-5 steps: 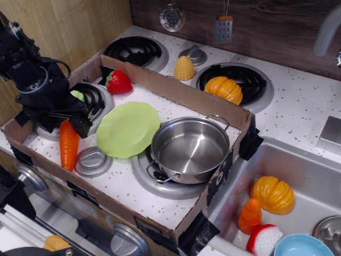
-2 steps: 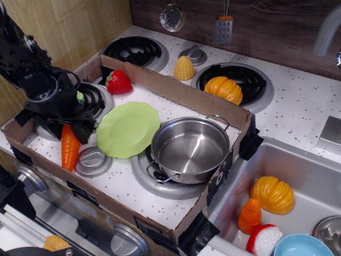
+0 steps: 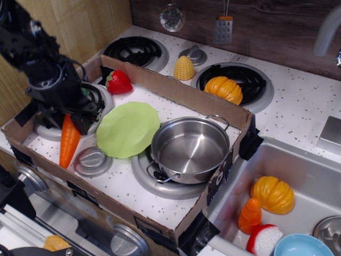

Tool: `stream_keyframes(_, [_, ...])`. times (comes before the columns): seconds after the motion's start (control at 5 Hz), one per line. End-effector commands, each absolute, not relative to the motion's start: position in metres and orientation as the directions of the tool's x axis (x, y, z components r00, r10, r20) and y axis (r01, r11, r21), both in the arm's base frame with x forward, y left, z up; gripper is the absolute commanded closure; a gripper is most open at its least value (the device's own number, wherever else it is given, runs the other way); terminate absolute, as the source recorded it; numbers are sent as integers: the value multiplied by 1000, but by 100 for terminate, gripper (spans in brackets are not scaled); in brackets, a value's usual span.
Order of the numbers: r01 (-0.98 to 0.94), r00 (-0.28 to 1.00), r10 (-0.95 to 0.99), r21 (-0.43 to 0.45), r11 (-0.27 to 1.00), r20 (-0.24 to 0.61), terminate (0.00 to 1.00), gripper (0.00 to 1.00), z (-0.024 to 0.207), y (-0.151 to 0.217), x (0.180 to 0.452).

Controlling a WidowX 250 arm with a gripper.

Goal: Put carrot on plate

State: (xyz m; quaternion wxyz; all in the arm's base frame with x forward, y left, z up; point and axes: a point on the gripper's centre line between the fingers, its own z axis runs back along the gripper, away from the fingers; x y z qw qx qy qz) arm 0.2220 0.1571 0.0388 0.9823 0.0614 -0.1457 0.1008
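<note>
The long orange carrot hangs tilted at the left of the cardboard box, its pointed tip low near the box floor. Its stem end is hidden between the fingers of my black gripper, which is shut on its top. The lime-green plate lies flat just to the right of the carrot and the gripper, its right edge tucked against the steel pot.
A grey round stove knob lies right of the carrot's tip. A strawberry sits at the box's back left. The cardboard box wall rings the area. Corn and an orange pumpkin piece stand behind it. The sink at right holds toys.
My gripper has moved a little right with the carrot's top in it. The carrot has tilted, its upper end turned toward the plate, its tip still low.
</note>
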Motion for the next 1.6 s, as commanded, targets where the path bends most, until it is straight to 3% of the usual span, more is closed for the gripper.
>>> stream_keyframes(0.0, [-102, 923, 30, 171, 980, 383, 0, 100, 70, 140, 254])
stream_keyframes(0.4, [8, 921, -57, 128, 992, 385, 0, 100, 58, 108, 289])
stream_keyframes(0.8, [5, 931, -13, 23, 1000, 365, 0, 100, 36, 90, 300])
stream_keyframes(1.0, [-18, 930, 23, -16, 1000, 367, 0, 0, 33, 82, 300])
stream_keyframes(1.4, [-21, 928, 19, 0, 1000, 371, 0, 0, 41, 79, 299])
